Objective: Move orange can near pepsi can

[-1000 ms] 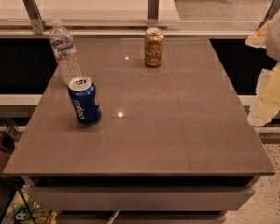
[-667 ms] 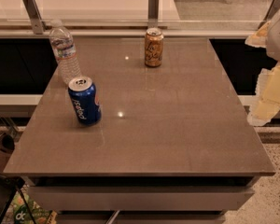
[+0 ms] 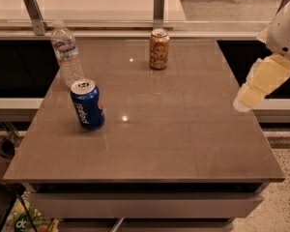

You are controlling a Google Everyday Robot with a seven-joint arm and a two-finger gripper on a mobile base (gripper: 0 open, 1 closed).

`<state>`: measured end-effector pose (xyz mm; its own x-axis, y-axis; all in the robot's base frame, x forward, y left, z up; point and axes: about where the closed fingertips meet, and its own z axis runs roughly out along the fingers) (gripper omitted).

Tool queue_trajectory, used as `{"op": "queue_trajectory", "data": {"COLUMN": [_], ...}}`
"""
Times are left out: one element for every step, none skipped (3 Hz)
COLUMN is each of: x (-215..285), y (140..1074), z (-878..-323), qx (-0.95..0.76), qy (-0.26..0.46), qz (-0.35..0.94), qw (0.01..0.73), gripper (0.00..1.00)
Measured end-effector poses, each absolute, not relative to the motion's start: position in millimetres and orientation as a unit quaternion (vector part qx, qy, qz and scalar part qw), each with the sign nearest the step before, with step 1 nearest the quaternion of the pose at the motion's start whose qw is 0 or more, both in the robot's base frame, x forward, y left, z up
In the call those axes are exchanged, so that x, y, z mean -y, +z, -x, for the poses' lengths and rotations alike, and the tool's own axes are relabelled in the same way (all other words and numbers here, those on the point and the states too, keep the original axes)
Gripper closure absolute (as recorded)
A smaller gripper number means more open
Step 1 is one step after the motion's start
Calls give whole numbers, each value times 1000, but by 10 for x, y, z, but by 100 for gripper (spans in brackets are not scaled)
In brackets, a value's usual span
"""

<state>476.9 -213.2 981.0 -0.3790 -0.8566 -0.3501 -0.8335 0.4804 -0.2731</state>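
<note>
The orange can (image 3: 159, 49) stands upright at the far middle of the brown table (image 3: 183, 129). The pepsi can (image 3: 87, 104) stands on the left side of the table, blue with white lettering and a silver top. The two cans are well apart. My gripper (image 3: 245, 99) hangs at the table's right edge, pale yellow and white, above the surface. It is well to the right of the orange can and nearer to me than it. It holds nothing that I can see.
A clear plastic water bottle (image 3: 66, 54) stands at the far left, just behind the pepsi can. A glass rail with metal posts (image 3: 158, 8) runs along the far edge. Dark gaps lie on both sides of the table.
My gripper has moved a little left, over the table's right edge. The cans and the bottle have not moved.
</note>
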Motion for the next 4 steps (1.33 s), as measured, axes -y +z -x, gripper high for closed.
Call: {"op": "queue_trajectory", "data": {"x": [2131,2077,1972,1836], "y": [9765,9656,9453,9345], "z": [-5007,-5217,-5458,-5785], "qx": [-848,-848,-839,-824], "qy": [-9,13,41,53], "qz": [451,414,383,360], "qw": [278,330,384,435], "gripper": [0,0,0,0]}}
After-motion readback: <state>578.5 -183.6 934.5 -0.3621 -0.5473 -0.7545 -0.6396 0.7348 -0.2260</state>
